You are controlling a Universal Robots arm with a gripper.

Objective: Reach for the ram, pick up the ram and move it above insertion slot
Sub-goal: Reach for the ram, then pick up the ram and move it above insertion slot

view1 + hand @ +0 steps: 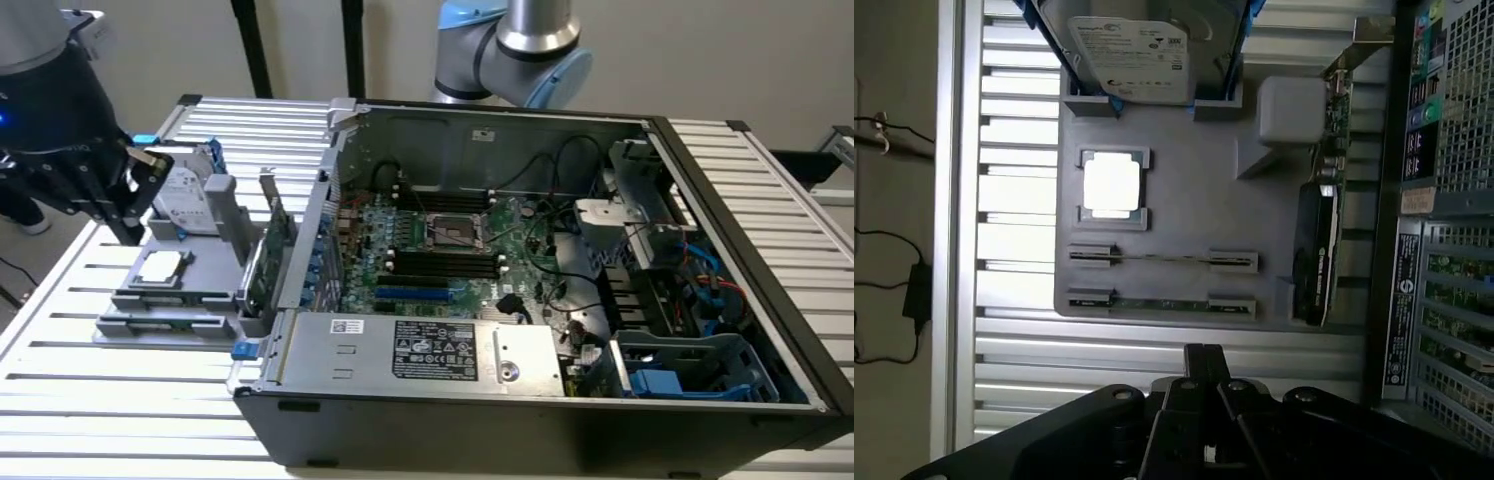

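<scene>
Claw [130, 228] pressed together, empty, hanging over the bench [120, 370] at the exterior view's left. Ram [1159, 303] stands on edge in the outermost clips of the gray tray [1184, 190], apart from the claw. Likely light, stiff, thin, fragile. Pinch the flat faces mid-length; keep off the contacts. Open computer [534, 250] further right.

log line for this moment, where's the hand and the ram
phase: reach | ram: seated in gray fixture, not lifted | hand: above fixture, clear of ram
</scene>
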